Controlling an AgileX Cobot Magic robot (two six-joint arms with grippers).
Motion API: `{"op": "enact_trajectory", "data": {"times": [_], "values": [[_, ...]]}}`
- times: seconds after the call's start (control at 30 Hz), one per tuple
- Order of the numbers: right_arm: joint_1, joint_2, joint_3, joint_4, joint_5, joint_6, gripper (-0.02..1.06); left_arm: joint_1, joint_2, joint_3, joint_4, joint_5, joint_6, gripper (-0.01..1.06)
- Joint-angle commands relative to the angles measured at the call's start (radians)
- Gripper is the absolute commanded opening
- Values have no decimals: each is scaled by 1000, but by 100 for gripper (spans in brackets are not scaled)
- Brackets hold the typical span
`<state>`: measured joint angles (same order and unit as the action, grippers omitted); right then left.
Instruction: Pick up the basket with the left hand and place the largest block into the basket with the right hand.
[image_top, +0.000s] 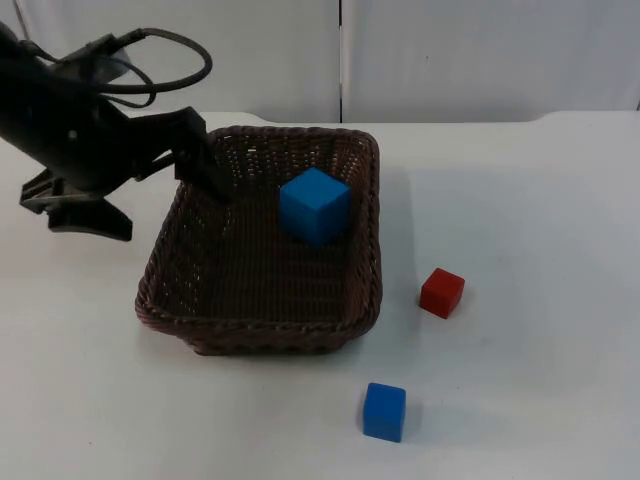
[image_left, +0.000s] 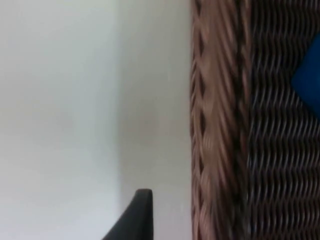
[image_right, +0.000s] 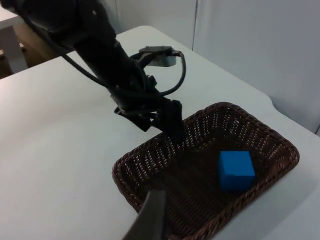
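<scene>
Left end effector (image_top: 165, 185) sits at the basket's (image_top: 262, 325) left rim, toward the bench's (image_top: 540, 200) far-left corner. Fingers spread: one finger (image_top: 205, 165) reaches down inside the left wall, the other finger (image_top: 85, 215) lies outside, well apart from the rim. No pinch on the wicker. In the left wrist view the braided rim of the basket (image_left: 215, 120) runs alongside a black fingertip (image_left: 135, 212), with bare bench between them.

Right end effector: one dark fingertip (image_right: 150, 217) shows in the right wrist view, raised above the basket's (image_right: 280, 142) near rim; cannot tell whether spread or pressed together.

Large blue block (image_top: 314, 205) already rests inside the basket, toward its far right part; also seen in the right wrist view (image_right: 235, 170). Small blue block (image_top: 384, 411) sits near the bench's front edge; red block (image_top: 442, 292) is just right of the basket. Basket appears to rest on the bench.

Judgement: placing looks done; the left arm is at the grasp or release of the rim. If lifting, bring the outer finger in until the wall is pinched squarely, then raise level so the block does not slide. If releasing, draw the inner finger straight up, clear of the weave.
</scene>
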<state>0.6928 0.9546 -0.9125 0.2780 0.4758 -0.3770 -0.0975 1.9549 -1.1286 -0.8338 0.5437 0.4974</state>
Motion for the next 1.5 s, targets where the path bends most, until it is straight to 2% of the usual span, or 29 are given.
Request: {"op": "enact_trajectory", "data": {"times": [0.0, 0.5, 0.8, 0.93, 1.07, 1.47], "values": [[2, -2, 4, -6, -5, 2, 83, -1, -45, 39, -19, -21, 3, 105], [2, -18, 4, -1, -15, 22, 83, -7, -350, 250, -21, -34, 26, 105], [2, -18, 17, 18, -2, 22, 83, -97, -577, 286, 9, -23, 44, 105], [2, -51, 91, 16, -19, 22, 83, -159, -693, 286, 11, -25, 44, 105], [2, -120, 168, 16, -44, 22, 83, -184, -770, 286, 14, -25, 44, 105], [2, -450, 349, 18, -19, 28, 83, -184, -962, 288, 90, 49, 44, 105]]}}
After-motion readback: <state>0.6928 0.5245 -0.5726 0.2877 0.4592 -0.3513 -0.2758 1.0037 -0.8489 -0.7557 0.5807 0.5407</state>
